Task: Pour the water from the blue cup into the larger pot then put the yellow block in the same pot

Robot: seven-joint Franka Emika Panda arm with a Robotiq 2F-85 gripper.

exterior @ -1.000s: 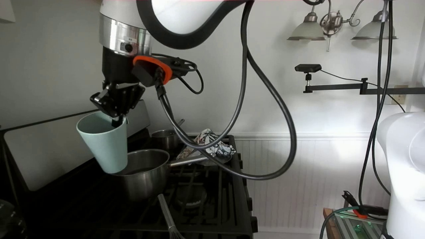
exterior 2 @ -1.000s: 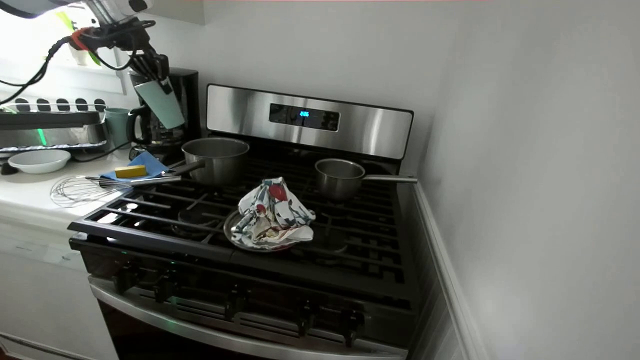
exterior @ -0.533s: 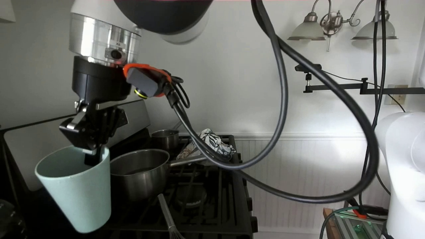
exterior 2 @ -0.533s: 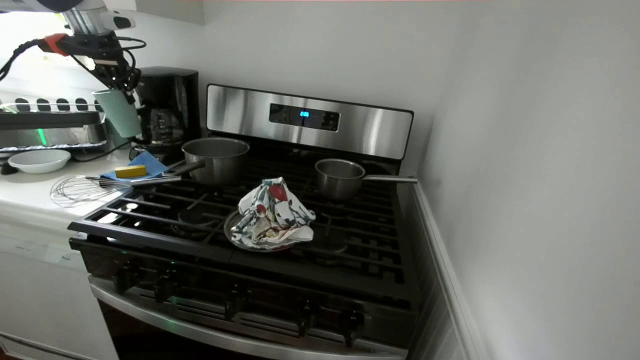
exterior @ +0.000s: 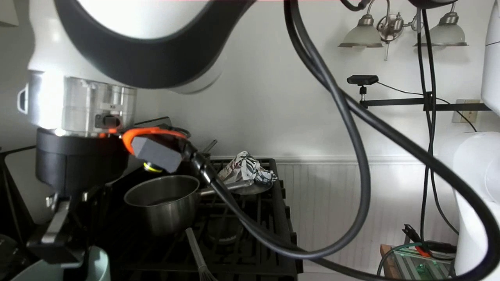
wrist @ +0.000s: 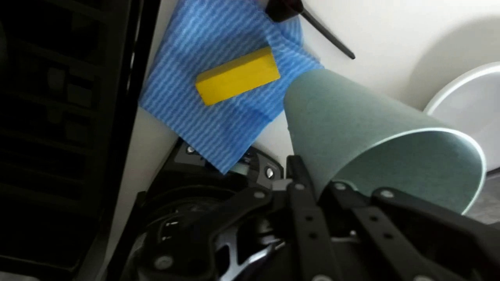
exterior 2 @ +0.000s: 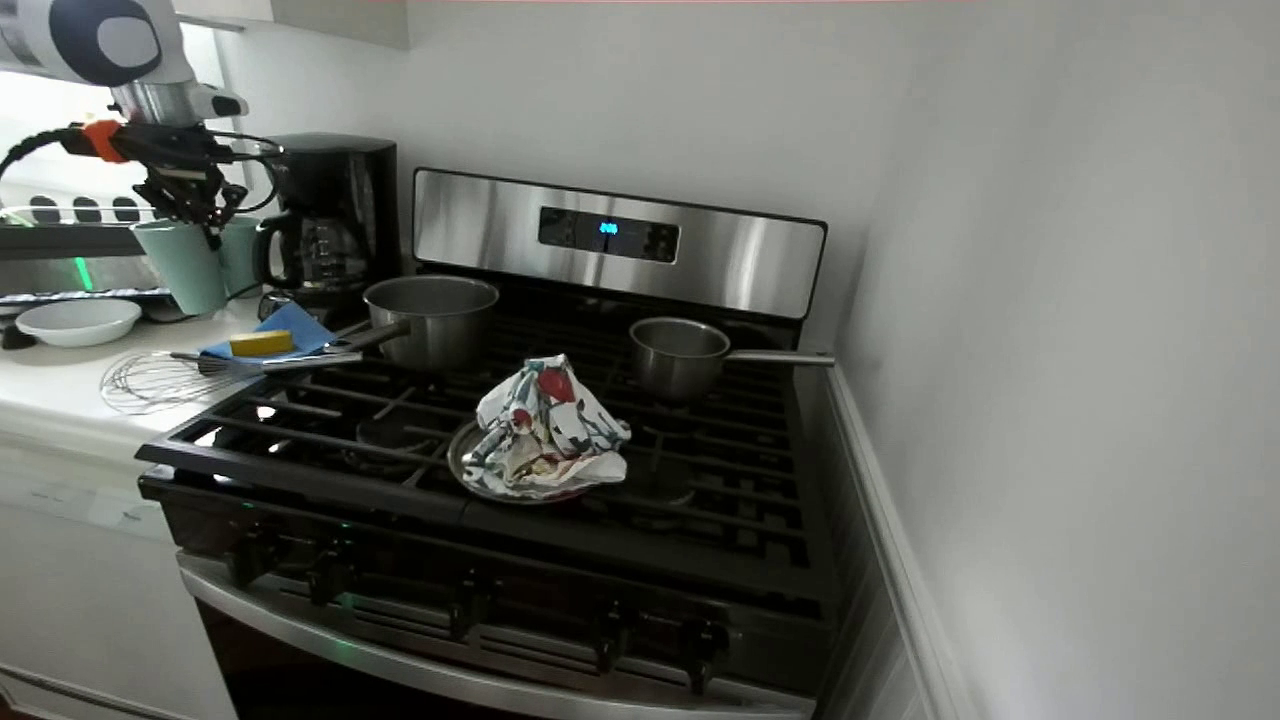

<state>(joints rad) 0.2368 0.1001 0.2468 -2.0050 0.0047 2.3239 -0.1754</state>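
Robot arm point(exterior: 136, 62): lowered since the earlier frames, bringing the blue cup point(wrist: 351, 117) down and farther from the larger pot point(exterior: 172, 214); partly cut off by the frame in both exterior views.
Stove point(exterior 2: 480, 515): black, largely lost in shadow at the left of the wrist view.
Larger pot: upright on the stove; in an exterior view the handle points right, crossed by a cable point(exterior: 365, 187); interior too dark to make out.
Smaller pot point(exterior 2: 677, 365): on the stove; in an exterior view almost wholly hidden behind the wrist camera point(exterior: 158, 152), its handle showing.
White bowl point(exterior 2: 80, 337): on the counter point(exterior 2: 50, 385); in the wrist view cut by the right edge.
Gripper point(wrist: 318, 175): pinching the cup's wall at the rim, one finger inside, one outside.
Blue cup: over the counter, tilted; in the wrist view the long axis slants from the base, upper left, to the open mouth, lower right. In an exterior view the lower edge leaves only its rim end point(exterior: 99, 265) in sight; it also partly hides a second cup point(exterior 2: 242, 255) of like colour. Whether its base touches the counter, and whether it holds water, cannot be told.
Yellow block point(wrist: 238, 76): on a blue cloth point(wrist: 230, 125); long axis rising from lower left to upper right in the wrist view.
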